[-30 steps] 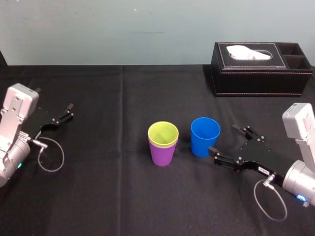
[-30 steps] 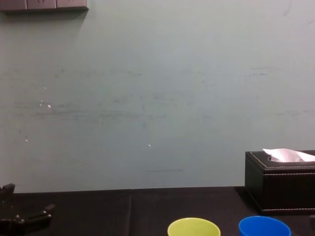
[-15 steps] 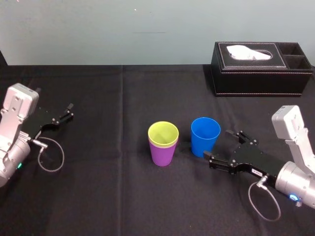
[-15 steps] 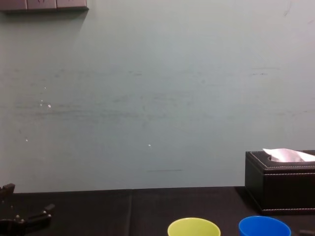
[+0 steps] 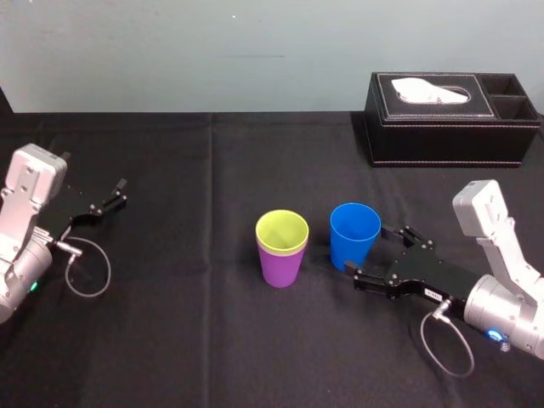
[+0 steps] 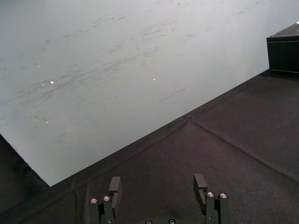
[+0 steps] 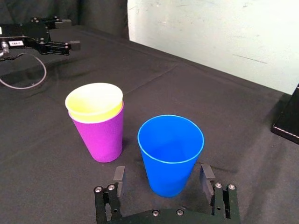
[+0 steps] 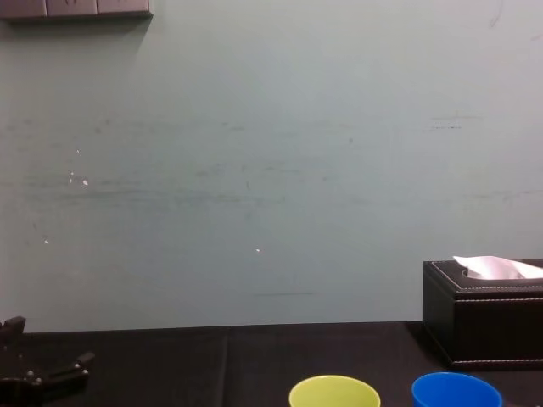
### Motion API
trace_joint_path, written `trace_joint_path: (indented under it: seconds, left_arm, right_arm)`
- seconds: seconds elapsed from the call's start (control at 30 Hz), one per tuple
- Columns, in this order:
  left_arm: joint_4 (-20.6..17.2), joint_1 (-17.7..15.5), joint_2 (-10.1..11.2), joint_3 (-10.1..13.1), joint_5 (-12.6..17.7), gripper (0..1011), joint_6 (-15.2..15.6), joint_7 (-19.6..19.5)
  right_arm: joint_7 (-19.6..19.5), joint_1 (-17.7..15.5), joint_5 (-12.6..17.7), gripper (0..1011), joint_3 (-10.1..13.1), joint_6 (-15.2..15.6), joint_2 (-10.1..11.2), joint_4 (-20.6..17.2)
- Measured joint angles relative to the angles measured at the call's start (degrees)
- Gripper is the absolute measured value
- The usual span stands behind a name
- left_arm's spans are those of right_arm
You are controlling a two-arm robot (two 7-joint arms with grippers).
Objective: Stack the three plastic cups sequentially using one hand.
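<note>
a: what's changed since a second ago?

b: the right gripper [image 5: 367,249] has slid in from the table's right edge toward the middle. back then its tips sat off to the right of the blue cup [image 5: 354,234]; now the cup stands between them.

a: clamped on it?

b: no. in the right wrist view the fingers [image 7: 119,173] are spread, one on each side of the cup's lower part, with a gap showing on both sides.

a: did the cups move?

b: they sit where they were, around the middle of the table [image 5: 212,340]. the yellow-green cup [image 5: 281,231] is nested inside the purple cup [image 5: 281,265], its rim standing a little proud. the blue cup is upright just to the right of that pair, apart from it, and its inside shows only bare blue plastic.

a: and the other arm?

b: the left gripper [image 5: 119,192] is parked near the left edge as before, fingers apart, nothing between them.

a: anything else?

b: a black tissue box [image 5: 450,119] at the far right corner, with a white tissue poking out of the top.
</note>
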Motion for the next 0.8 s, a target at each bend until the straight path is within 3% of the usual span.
trace_joint_path:
  seconds: [0.8]
  left_arm:
    - [0.0,0.0,0.0,0.0,0.0,1012,0.0,0.0]
  right_arm:
    - [0.87,5.5,-1.52,1003,-2.93,0.22,-2.69,5.66]
